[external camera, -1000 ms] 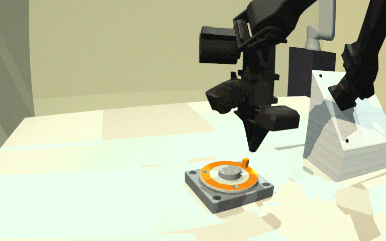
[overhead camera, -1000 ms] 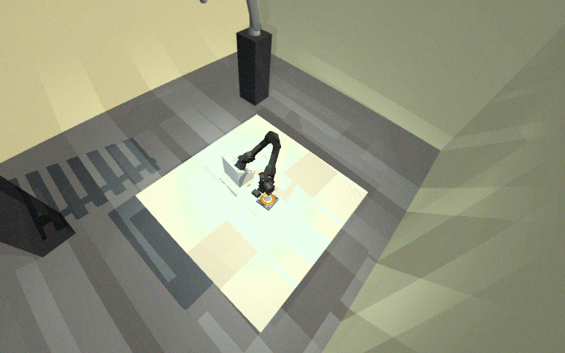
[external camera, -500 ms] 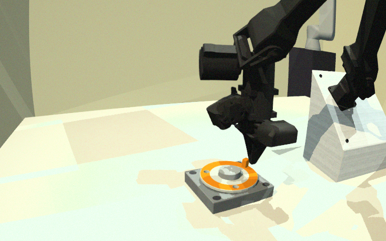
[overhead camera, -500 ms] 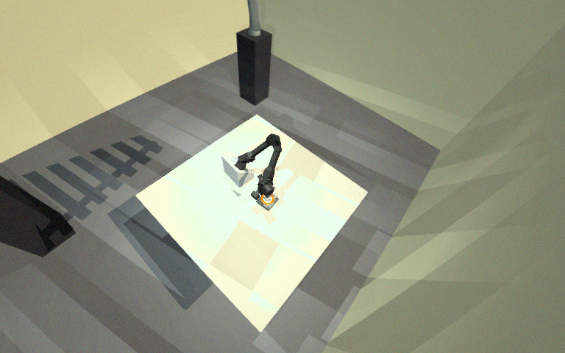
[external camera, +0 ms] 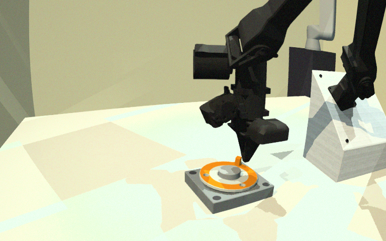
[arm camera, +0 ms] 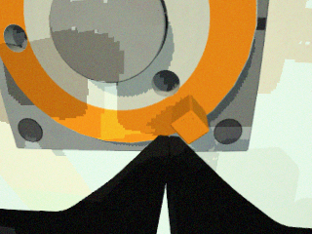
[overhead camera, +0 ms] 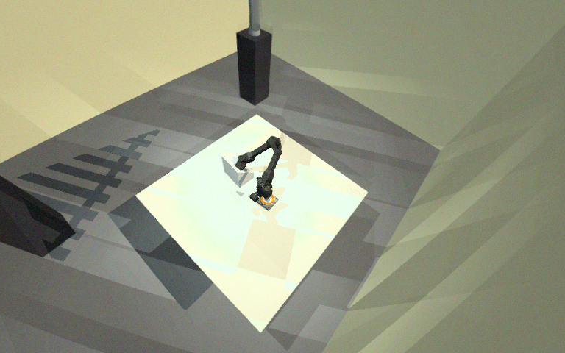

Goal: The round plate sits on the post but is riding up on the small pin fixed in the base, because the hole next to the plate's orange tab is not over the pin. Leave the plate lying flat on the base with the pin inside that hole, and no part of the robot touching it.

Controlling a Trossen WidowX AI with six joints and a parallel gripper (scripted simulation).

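Gripper (arm camera: 167,146), closed on nothing, hovers at the plate's (arm camera: 230,33) six o'clock edge, just beside the orange tab (arm camera: 190,127).

We are looking at a bare robot test cell rather than any home or shop: a pale square desk (overhead camera: 215,245) is standing alone on a grey floor (overhead camera: 101,279), with plain beige and olive walls (overhead camera: 79,56) closing in around it. A single dark arm (external camera: 279,26) is rising from an angled, brushed-metal mounting block (external camera: 350,143) bolted at its corners, and a small grey machined fixture base (external camera: 219,198) is sitting on the desk as the only workpiece. Beyond the desk, a dark pedestal (overhead camera: 254,65) carrying a grey pole (overhead camera: 254,17) is standing at the room's far corner, like a rig stand.
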